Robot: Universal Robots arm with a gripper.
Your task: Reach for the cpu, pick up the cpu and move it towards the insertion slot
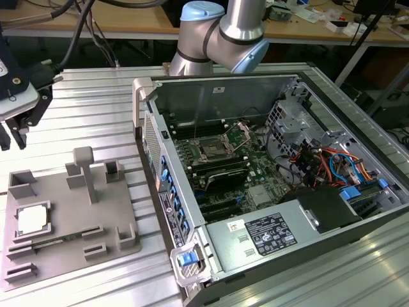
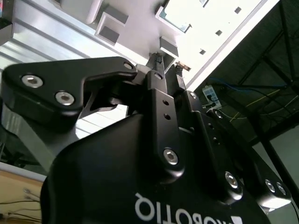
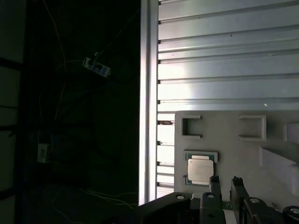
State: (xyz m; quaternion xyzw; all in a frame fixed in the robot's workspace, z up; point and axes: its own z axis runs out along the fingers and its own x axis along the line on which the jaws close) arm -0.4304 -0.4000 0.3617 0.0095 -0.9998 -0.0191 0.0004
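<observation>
CPU [image 1: 32, 219], small flat square silvery chip, sits in a pocket of the grey plastic tray [image 1: 70, 208] on the ribbed aluminium table [image 1: 96, 89]; cluttered wooden benches [image 1: 128, 22] behind. In the exterior view, black two-finger gripper [image 1: 11, 135] hangs at CPU's 12 o'clock, fingers slightly apart, empty. Bare table at tray's 12. Open computer case [image 1: 223, 96] at 3, silver-framed insertion slot [image 1: 211, 150] inside.
</observation>
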